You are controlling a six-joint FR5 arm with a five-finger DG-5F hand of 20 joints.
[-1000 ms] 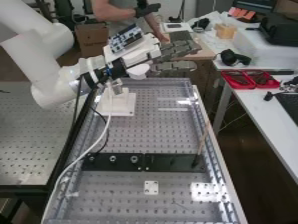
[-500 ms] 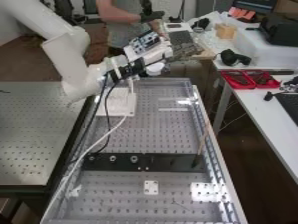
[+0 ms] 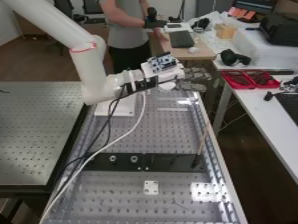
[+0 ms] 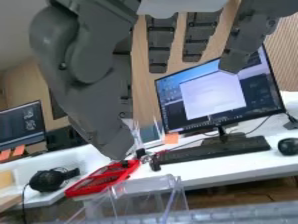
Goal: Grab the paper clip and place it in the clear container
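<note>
Bench (image 3: 133, 140), a metal top full of small holes, runs lengthwise from the high camera; a desk (image 3: 263, 107) with red trays (image 3: 243, 80) stands alongside. White arm (image 3: 93, 70) reaches in over the bench's far half. Dark grey hand (image 3: 194, 86) is up in the air, pointed across toward the desk side.

Hand state: open. Fingers (image 4: 249, 30) fairly straight, spread from the thumb (image 4: 83, 70), a wide gap between; no hold on anything that I can make out.

Paper clip: can't tell for sure. Best candidate is a thin dark sliver (image 3: 178, 204) flat on the bench's near end, past the black bar (image 3: 159, 161) as seen from the hand. Its long axis looks slanted across the bench, though it is too faint to swear to.

Clear container (image 4: 146, 200): see-through walls, near the hand, on the bench side of the desk, well apart from that sliver.

What the next move turns on, if the sliver is the clip: it lies well off toward the near end, crosswise to where the fingers now aim. My guess is the hand must swing back down the bench, turn fingertips downward and pinch across the wire. Risk: so thin a thing, flat on metal, could skid or catch in a hole.
</note>
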